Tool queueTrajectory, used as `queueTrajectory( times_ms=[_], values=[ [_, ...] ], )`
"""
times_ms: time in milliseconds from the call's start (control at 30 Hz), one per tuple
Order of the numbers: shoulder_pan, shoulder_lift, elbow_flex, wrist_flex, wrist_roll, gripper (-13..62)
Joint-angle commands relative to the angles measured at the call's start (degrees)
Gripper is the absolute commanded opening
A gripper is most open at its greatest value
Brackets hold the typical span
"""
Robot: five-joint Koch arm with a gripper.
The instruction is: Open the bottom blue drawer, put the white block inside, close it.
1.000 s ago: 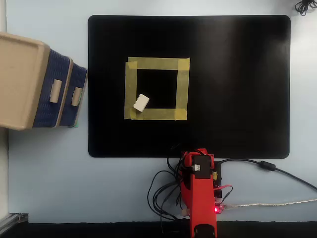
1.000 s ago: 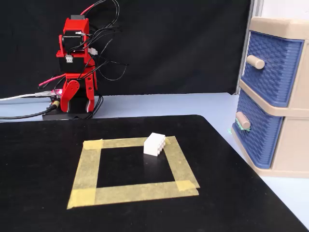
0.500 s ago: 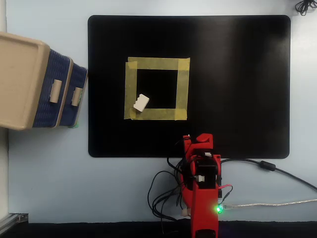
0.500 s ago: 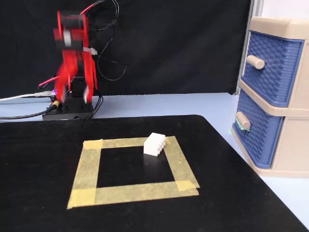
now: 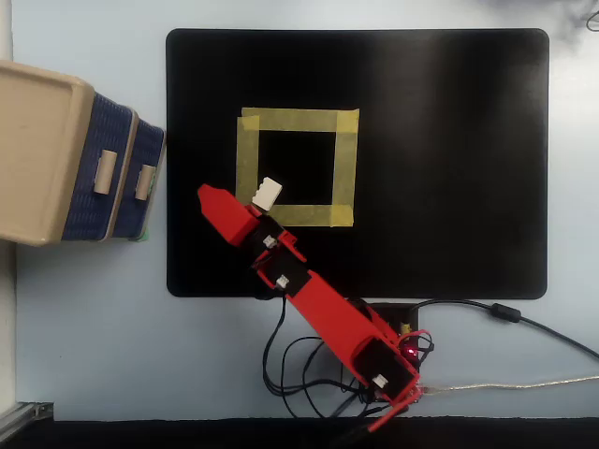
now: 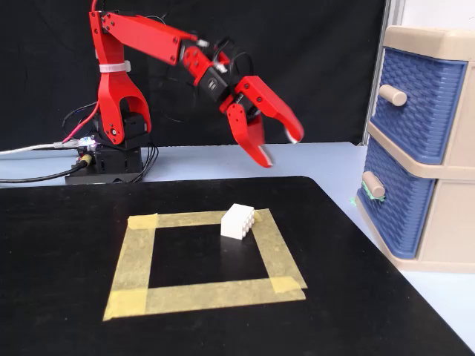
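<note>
The bottom blue drawer (image 6: 397, 211) is shut, with its beige handle (image 6: 373, 185) facing the mat. In the overhead view it (image 5: 152, 140) is the drawer farther from the beige lid. The white block (image 6: 238, 221) sits on the edge of the yellow tape square (image 6: 133, 259); from overhead it (image 5: 267, 194) lies on the square's lower left corner. My red gripper (image 6: 280, 148) is open and empty, raised above the mat. In the overhead view the gripper (image 5: 211, 198) is just left of the block, between it and the cabinet.
The upper blue drawer (image 6: 423, 104) is shut under the beige lid (image 5: 37, 150). The black mat (image 5: 449, 168) covers most of the table. The arm's base (image 6: 104, 159) and cables (image 5: 290, 374) stand at the mat's edge. A small green scrap (image 5: 140, 236) lies by the cabinet's foot.
</note>
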Motion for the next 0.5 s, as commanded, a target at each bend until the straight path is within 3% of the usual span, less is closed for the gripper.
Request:
queueTrajectory(
  times_ms=[0,200,467],
  values=[
    [-1.32,-2.9,0.88,-23.2,-1.41,33.5],
    [-3.16,-22.59,3.52,-58.62,-0.7,33.5],
    [-8.26,-33.49,-4.57,-64.6,5.8,33.4]
  ],
)
